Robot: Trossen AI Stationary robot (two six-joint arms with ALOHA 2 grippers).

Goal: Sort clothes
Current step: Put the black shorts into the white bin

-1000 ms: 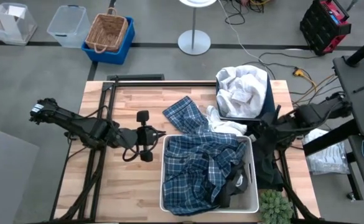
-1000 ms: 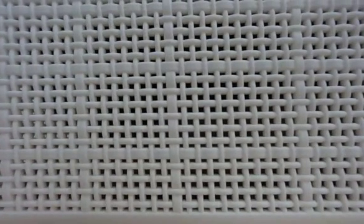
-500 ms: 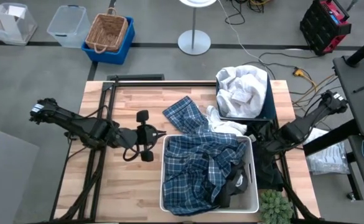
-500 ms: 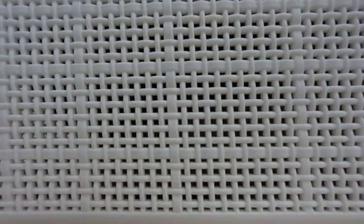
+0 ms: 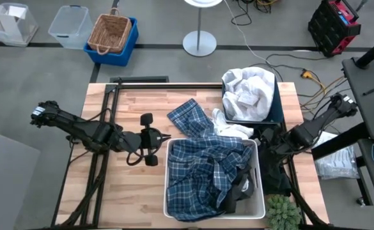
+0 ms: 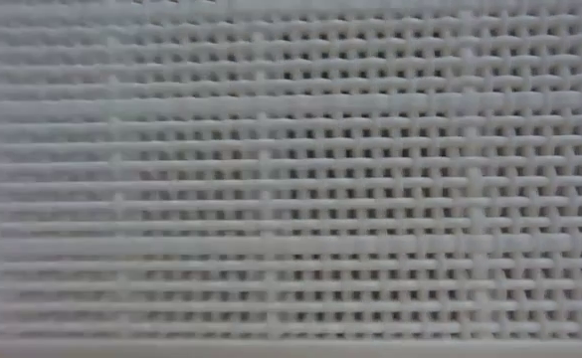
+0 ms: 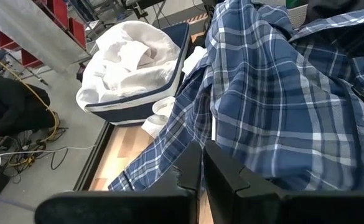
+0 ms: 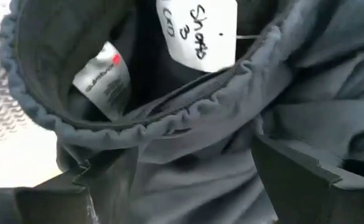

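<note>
A blue-and-white plaid shirt [image 5: 206, 166] fills the white bin [image 5: 167, 191], and one part spills over the bin's far rim onto the table. White clothes [image 5: 247, 89] are piled in the navy bin [image 5: 275, 105]. A white garment [image 5: 233, 130] lies between the two bins. A dark grey garment [image 5: 273, 169] drapes down by the white bin's right side. My right gripper [image 5: 268, 145] is open over it, one finger on each side of the cloth below the elastic waistband [image 8: 188, 121]. My left gripper [image 5: 149, 139] is shut and waits left of the white bin, facing the plaid shirt [image 7: 281, 93]. My right gripper [image 8: 188, 180] stands open around the dark grey garment's cloth just below the gathered waistband. Whether its fingers [image 8: 294, 177] touch the cloth, I cannot tell.
The white bin's woven wall [image 6: 291, 179] fills the low view. A green plant [image 5: 281, 211] stands at the table's near right corner. A black rail [image 5: 167, 83] runs along the far edge. Bare wooden tabletop [image 5: 129, 185] lies left of the white bin.
My right arm has swung: its rear part still reaches about as far out past the table's right edge, and it slants in toward the dark garment. The gripper has stayed over the dark garment by the white bin's right side.
</note>
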